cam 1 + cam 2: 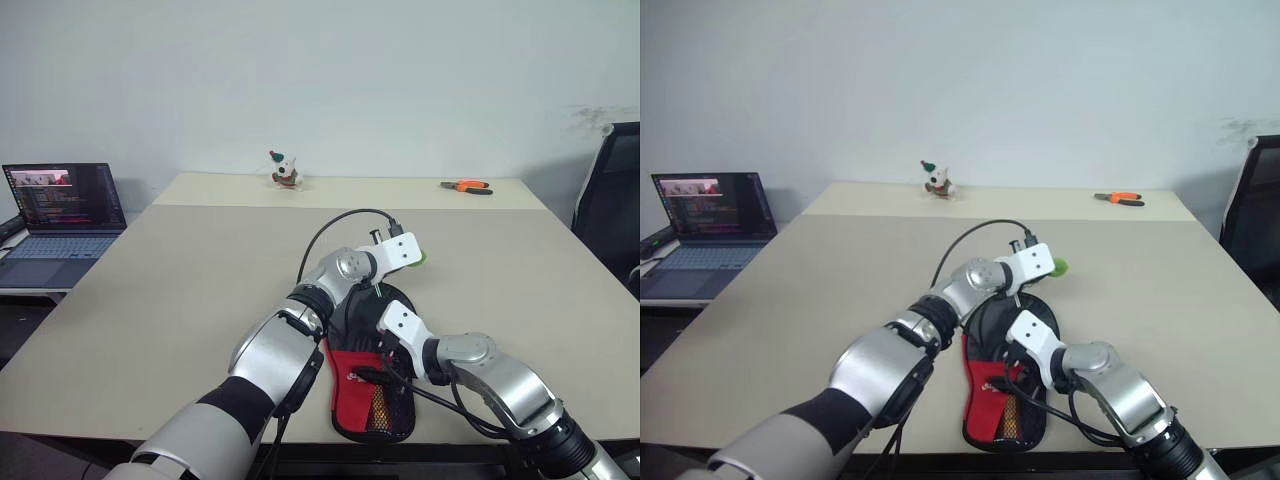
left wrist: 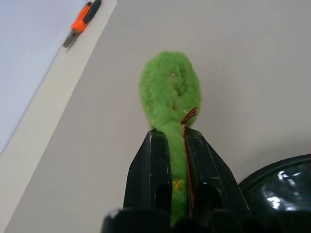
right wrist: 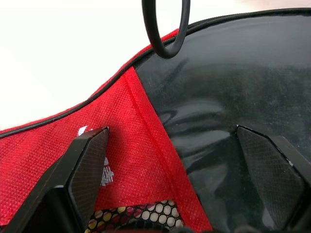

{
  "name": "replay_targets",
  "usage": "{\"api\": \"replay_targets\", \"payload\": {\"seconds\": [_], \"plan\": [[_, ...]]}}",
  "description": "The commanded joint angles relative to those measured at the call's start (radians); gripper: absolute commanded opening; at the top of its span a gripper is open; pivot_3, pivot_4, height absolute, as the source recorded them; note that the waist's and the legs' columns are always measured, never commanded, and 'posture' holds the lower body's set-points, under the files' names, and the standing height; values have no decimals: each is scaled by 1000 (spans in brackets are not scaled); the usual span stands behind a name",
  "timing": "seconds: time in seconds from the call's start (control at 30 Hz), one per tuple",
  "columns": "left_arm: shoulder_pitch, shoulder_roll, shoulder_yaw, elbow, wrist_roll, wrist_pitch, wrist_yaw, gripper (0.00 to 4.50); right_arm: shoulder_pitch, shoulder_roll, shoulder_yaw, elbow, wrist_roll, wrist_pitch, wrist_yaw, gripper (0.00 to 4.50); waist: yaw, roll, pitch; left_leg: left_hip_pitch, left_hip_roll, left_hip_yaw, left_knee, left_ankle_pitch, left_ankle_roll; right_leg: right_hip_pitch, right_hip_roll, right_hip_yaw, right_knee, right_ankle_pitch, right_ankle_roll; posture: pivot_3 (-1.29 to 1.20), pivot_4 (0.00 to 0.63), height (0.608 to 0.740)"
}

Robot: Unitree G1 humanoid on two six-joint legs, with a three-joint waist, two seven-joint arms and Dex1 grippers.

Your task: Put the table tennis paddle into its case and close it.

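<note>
Case (image 1: 372,385) lies on worktop (image 1: 180,270), 6 o'clock. Left end effector (image 2: 177,170) pinches green pull tag (image 2: 170,90). Right end effector (image 3: 170,165) wide open, presses case. Zipping right.

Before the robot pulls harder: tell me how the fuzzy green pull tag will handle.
The fuzzy green pull tag, pinched between the left gripper fingers, looks soft, so probably squashy and light. Its fuzz probably resists slipping. It likely flops rather than pushes the soft black-and-red fabric case.

laptop (image 1: 62,215), toy dog (image 1: 285,171), orange pliers (image 1: 466,186), table (image 1: 200,260).
</note>
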Motion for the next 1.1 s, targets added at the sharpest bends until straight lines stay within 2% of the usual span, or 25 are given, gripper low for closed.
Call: {"api": "replay_targets", "payload": {"seconds": [0.03, 0.33, 0.6, 0.63, 0.8, 1.1], "plan": [[-12, -21, -14, -33, 11, -64, -18, 55, 43, -27, 39, 83, -25, 49, 3, 4500, 0, 0, 0, 0, 0, 0, 0, 0, 0, 0, 0, 0, 0, 0, 0, 0, 150, 740], [-3, -58, 14, -39, -18, -95, -53, 55, 33, -29, 23, 87, -25, 50, 2, 4500, 2, 0, 0, 0, 0, 0, 0, 0, 0, 0, 0, 0, 0, 0, 0, 0, 150, 740], [32, -57, 56, -46, -76, -88, -176, 55, 20, -15, 32, 95, -26, 54, 4, 4500, 2, 1, -1, 0, 0, 0, 1, 0, 0, 0, 0, 0, 1, 0, 0, 0, 150, 740], [35, -54, 64, -46, -86, -81, -191, 791, 16, -10, 33, 96, -24, 57, 4, 4500, 2, 1, -1, 0, 0, 0, 1, 0, 0, 0, 0, 0, 1, 0, 0, 0, 150, 740], [50, 3, 87, -48, -109, -45, -201, 2416, -2, 4, 38, 113, -25, 53, 6, 4500, -3, 1, -1, 1, 0, 0, 1, 0, 0, 0, 0, 1, 1, 0, 0, 0, 150, 740], [101, 115, 194, -67, -201, 16, -206, 2416, -15, 33, 49, 140, -26, 42, -2, 4500, -23, 1, -3, 2, 1, -1, 1, 0, 0, 1, 1, 1, 2, 0, 0, 0, 150, 740]]}}
